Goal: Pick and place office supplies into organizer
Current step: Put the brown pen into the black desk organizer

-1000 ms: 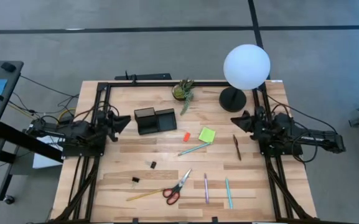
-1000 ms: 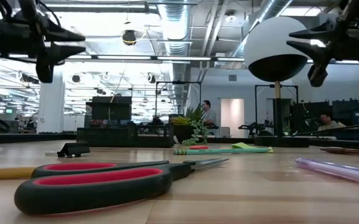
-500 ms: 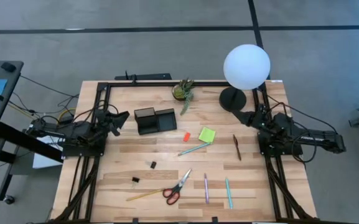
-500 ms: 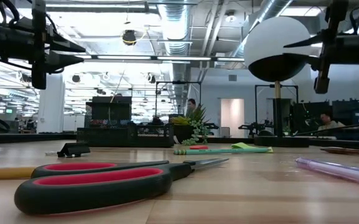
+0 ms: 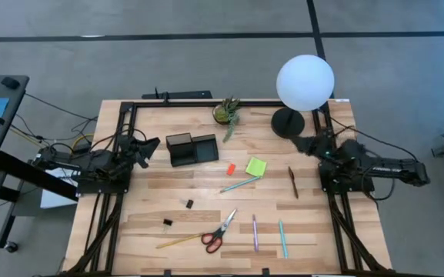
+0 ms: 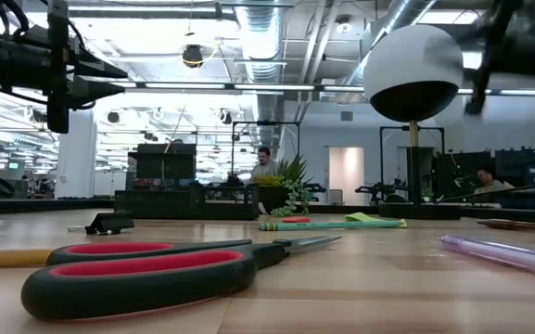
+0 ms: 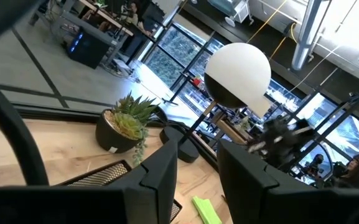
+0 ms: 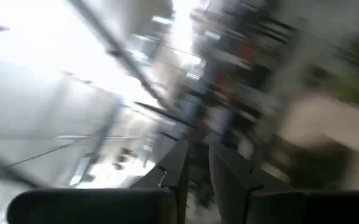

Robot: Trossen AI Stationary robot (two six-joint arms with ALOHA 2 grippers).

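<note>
My left gripper [image 5: 154, 144] hangs above the table's left side, just left of the black organizer [image 5: 192, 148], with its fingers a little apart and nothing between them. My right gripper [image 5: 300, 143] hangs at the right side, close to the lamp's base, also slightly open and empty. The red-handled scissors [image 5: 220, 231] lie flat near the near edge, next to a yellow pencil [image 5: 177, 241], a purple pen [image 5: 255, 232] and a teal pen [image 5: 282, 238]. The lime-green sticky pad [image 5: 256, 166], orange eraser [image 5: 230, 168], another teal pen [image 5: 241, 185] and a brown pen [image 5: 292, 182] lie mid-table. Two black clips [image 5: 189, 204] [image 5: 167, 223] lie left of centre.
A white globe lamp [image 5: 305, 82] on a round black base [image 5: 287, 122] stands at the far right. A small potted plant [image 5: 227, 111] sits at the far edge behind the organizer. Black frame rails run along the table's left, right and far sides. People show in the room beyond.
Both grippers have rolled about their own axes while staying above the table. The left one turned and has then held still. The right one has edged toward the lamp's base and is blurred in motion now. Nothing on the table has moved.
</note>
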